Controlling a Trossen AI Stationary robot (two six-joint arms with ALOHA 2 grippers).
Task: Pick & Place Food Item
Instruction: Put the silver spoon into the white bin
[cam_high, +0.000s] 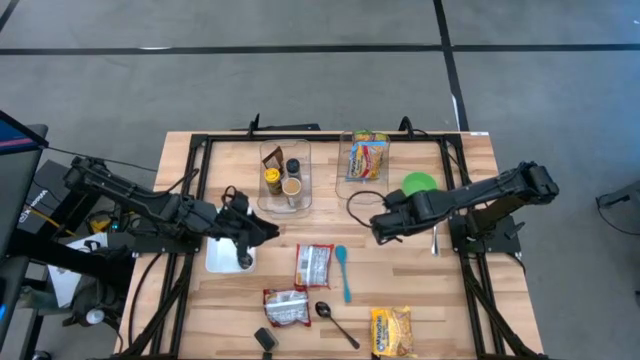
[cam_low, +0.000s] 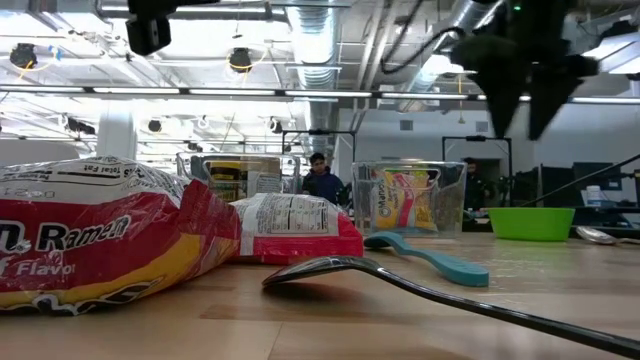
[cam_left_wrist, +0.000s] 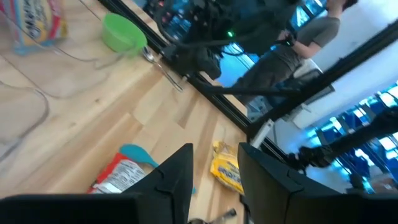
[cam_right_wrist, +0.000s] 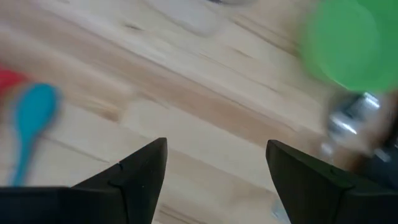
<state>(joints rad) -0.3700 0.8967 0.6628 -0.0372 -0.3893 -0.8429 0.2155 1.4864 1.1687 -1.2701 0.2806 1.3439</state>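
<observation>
Between L tool (cam_high: 268, 232) & R tool (cam_high: 378, 231): bare wood, ramen pack (cam_high: 314, 265).

"Ramen", "Flavor" on red-yellow noodle packet (cam_low: 100, 240).

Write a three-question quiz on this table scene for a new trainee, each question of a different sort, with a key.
1. True or false: the green bowl sits inside a clear bin.
2. Which lies closest to the blue spoon? A) the yellow packet B) the red-and-white ramen packet C) the green bowl
3. Fill in: the right hand hangs over bare wood with its fingers ____.

Key:
1. False. It stands on the table, beside the clear bin that holds a snack bag.
2. B. The packet lies just beside the spoon.
3. Open. The right wrist view shows a wide gap between the fingers, with nothing in it.
</observation>
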